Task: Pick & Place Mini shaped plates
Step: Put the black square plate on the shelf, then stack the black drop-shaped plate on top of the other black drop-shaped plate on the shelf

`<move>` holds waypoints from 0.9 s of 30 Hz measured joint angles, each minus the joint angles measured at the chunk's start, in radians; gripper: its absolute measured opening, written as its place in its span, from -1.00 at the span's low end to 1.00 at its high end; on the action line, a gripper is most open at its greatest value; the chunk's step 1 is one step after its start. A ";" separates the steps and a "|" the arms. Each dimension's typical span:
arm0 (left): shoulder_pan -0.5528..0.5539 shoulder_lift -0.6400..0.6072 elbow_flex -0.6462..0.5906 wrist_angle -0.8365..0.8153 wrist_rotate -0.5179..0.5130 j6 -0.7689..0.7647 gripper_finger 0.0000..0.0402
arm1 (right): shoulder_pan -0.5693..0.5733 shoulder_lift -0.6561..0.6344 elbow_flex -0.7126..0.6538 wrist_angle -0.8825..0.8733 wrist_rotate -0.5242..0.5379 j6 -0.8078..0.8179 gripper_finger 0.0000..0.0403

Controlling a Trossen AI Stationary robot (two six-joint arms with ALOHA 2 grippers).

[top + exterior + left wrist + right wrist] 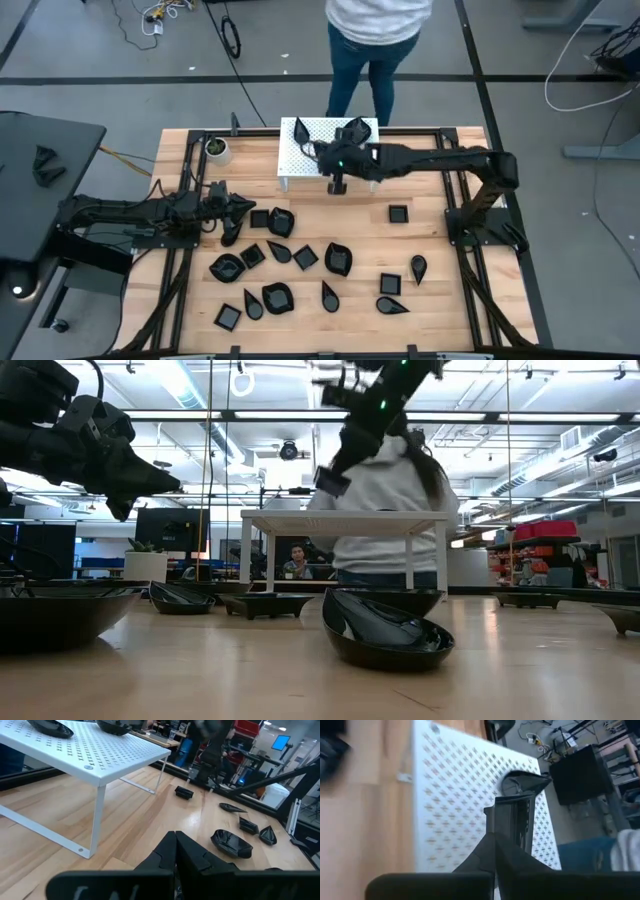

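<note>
Several glossy black mini shaped plates [339,258] lie scattered on the wooden table, the nearest one [385,630] resting on its base. Two more [301,130] sit on the white perforated stand [300,160] at the far middle. My right gripper [338,183] hangs over the stand's near edge, shut on a small square plate [512,820], which also shows raised above the stand top [330,480]. My left gripper [240,207] waits shut and empty at the table's left, level above the wood [175,850]. My right gripper pinches the square plate by one edge [492,822] between its two fingers. The fingers come slanting down from the table's right. The plate is lifted clear, tilted, above the white stand, with most of it reaching past the fingertips.
A small white cup [216,150] stands at the table's far left corner. A person [370,40] stands just beyond the far edge behind the stand. A teardrop plate [525,780] lies on the stand ahead of the right gripper. Black frame rails [470,130] border the table.
</note>
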 joint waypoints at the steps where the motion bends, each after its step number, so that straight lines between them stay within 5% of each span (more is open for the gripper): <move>1: 0.000 0.000 0.000 0.001 -0.001 0.000 -0.96 | -0.014 0.015 0.000 0.018 0.001 -0.028 -0.99; 11: 0.000 0.000 0.000 -0.001 -0.011 0.000 -0.96 | -0.071 0.082 0.000 0.084 0.111 -0.065 -0.89; 22: 0.000 0.000 0.000 0.000 -0.010 -0.005 -0.96 | -0.065 0.056 -0.001 0.080 0.108 0.026 -0.38; 27: 0.000 0.000 0.000 -0.006 -0.010 -0.006 -0.96 | 0.034 -0.036 0.000 0.058 -0.020 0.149 -0.30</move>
